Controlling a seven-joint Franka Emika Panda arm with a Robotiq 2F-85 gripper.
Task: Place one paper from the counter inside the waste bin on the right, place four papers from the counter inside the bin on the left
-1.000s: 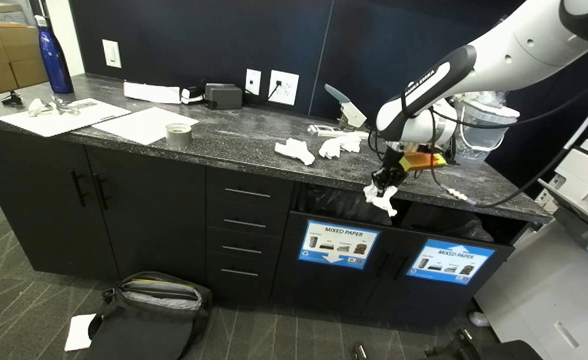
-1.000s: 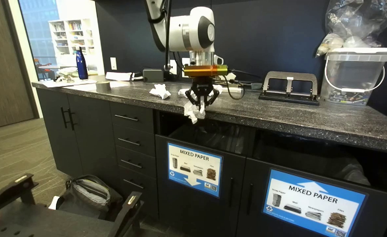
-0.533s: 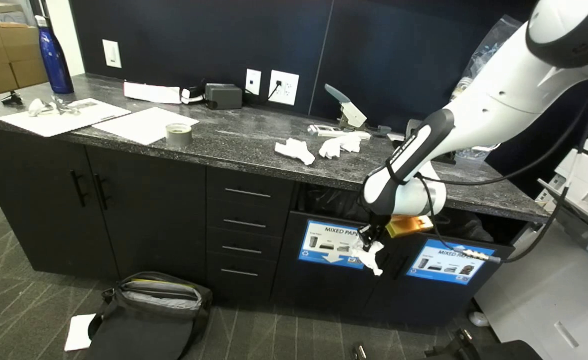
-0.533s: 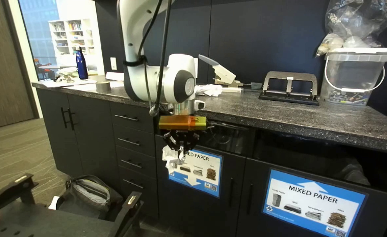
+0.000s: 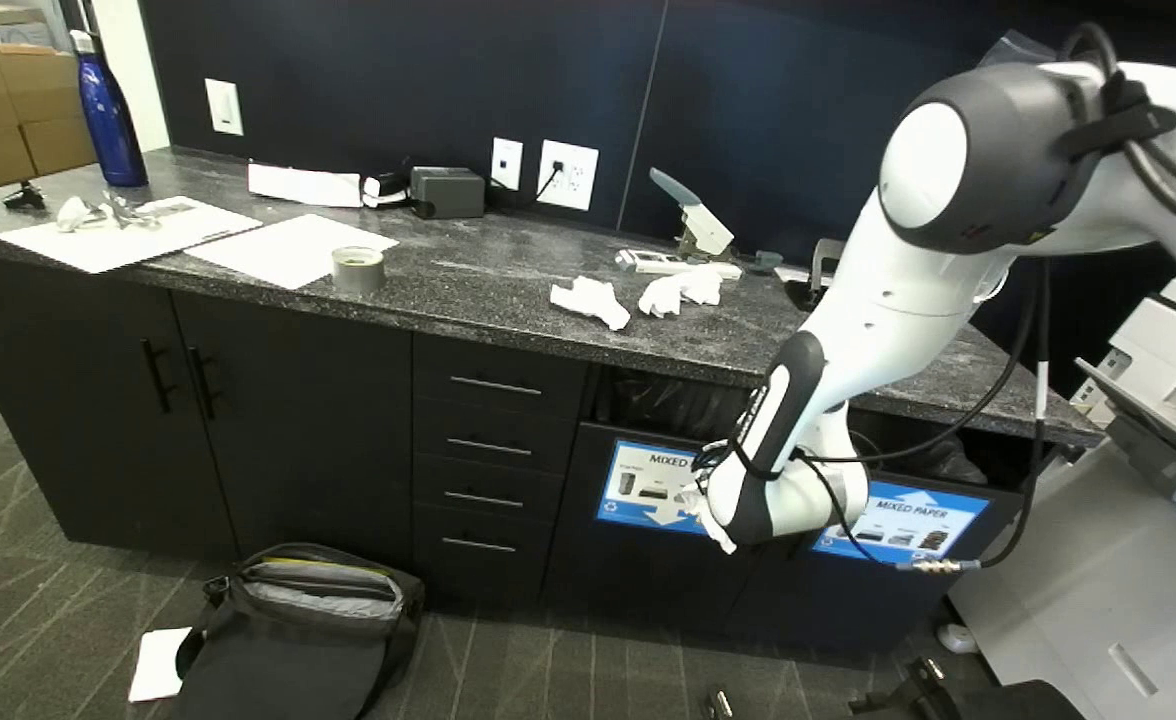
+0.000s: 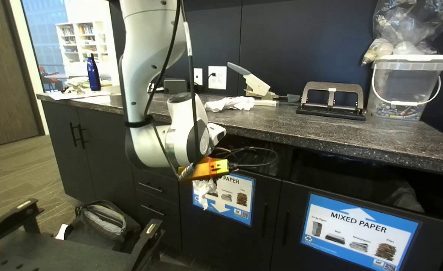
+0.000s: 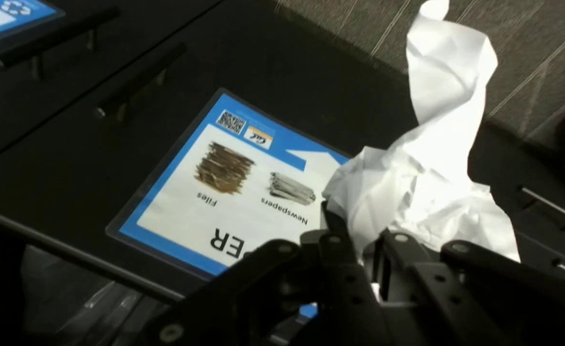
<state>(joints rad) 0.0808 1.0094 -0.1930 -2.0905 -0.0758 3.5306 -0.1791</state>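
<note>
While crumpled papers point(image 5: 590, 302) lie on the counter point(image 5: 488, 285), fingers point(image 7: 347, 276) pinched on another white wad point(image 7: 422, 178); behind it, a blue-bordered sign point(image 7: 253, 192).

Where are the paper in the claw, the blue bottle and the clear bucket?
Held paper point(image 7: 434, 173): in the wrist view, crumpled middle.
Blue bottle point(image 5: 111, 120): in an exterior view, body.
Clear bucket point(image 6: 403, 84): in an exterior view, front wall.

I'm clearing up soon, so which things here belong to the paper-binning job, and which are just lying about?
Job: gripper, held paper wad, two wads on the counter, left bin, right bin.
Lying about: blue bottle, tape roll, flat sheets, stapler, hole punch, shoulder bag.
</note>
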